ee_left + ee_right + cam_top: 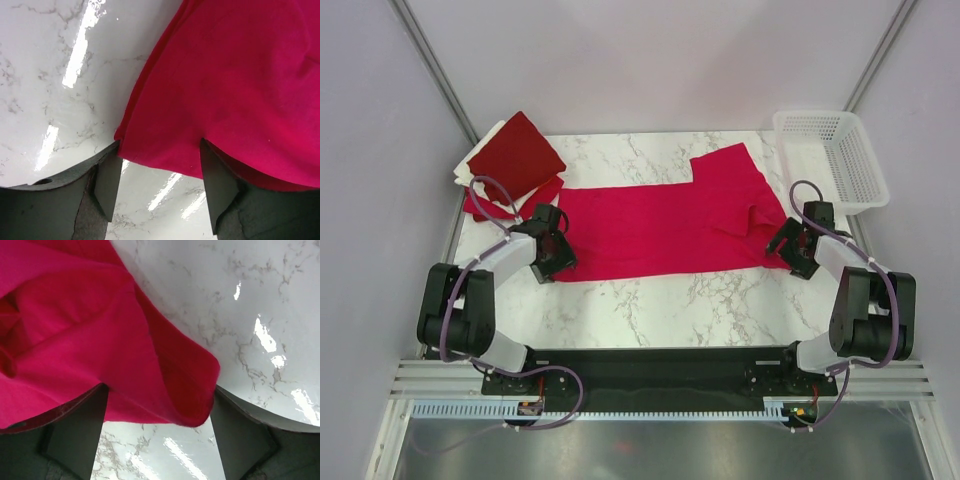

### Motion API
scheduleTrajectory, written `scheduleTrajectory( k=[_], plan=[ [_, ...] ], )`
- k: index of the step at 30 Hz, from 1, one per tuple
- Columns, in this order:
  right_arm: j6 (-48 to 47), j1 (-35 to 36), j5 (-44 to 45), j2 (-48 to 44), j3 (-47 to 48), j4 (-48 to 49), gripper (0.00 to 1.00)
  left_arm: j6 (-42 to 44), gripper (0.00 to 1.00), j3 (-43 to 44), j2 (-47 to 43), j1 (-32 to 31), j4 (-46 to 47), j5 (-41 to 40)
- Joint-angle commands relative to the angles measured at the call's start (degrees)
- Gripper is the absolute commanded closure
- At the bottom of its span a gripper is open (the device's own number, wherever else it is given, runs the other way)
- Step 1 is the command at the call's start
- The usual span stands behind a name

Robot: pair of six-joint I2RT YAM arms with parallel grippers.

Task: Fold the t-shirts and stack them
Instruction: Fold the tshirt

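left grey-and-black arm [505, 258]: elbow bent, forearm angled forward and inward, wrist low | left black two-finger gripper [552, 250]: jaws spread wide | right grey-and-black arm [838, 262]: mirrored pose | right black two-finger gripper [790, 246]: jaws spread wide

A glossy white, grey-veined marble counter [650, 300] mirrors bright light. Plain pale walls [650, 60] rise beyond the left tool [558, 268] and right tool [790, 255], metal posts [435, 65] at the corners.
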Motion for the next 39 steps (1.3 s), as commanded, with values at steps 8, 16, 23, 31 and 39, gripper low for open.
scheduleTrajectory(
  k=[8,16,23,31,39],
  plan=[
    [2.53,-1.16,6.0,2.79,-1.95,7.35,0.27,-3.5,0.88,-0.66,3.6,0.19,5.92,-5.98],
    [3.67,-1.16,13.65,-2.31,-2.48,4.9,0.81,-3.59,0.98,-1.54,0.98,0.9,5.93,-6.33],
    [3.93,-1.07,13.38,-5.38,-4.59,2.71,1.0,-3.41,0.98,-3.56,-3.15,0.98,4.35,-5.1],
    [5.07,-3.97,18.49,-14.78,-5.91,-4.86,1.0,-3.5,0.98,-7.87,-11.85,3.18,-0.05,-2.64],
    [7.89,-4.15,11.03,-21.29,-7.93,-9.17,0.33,-3.68,0.8,-13.14,-18.28,3.36,-1.72,1.76]
  ],
)
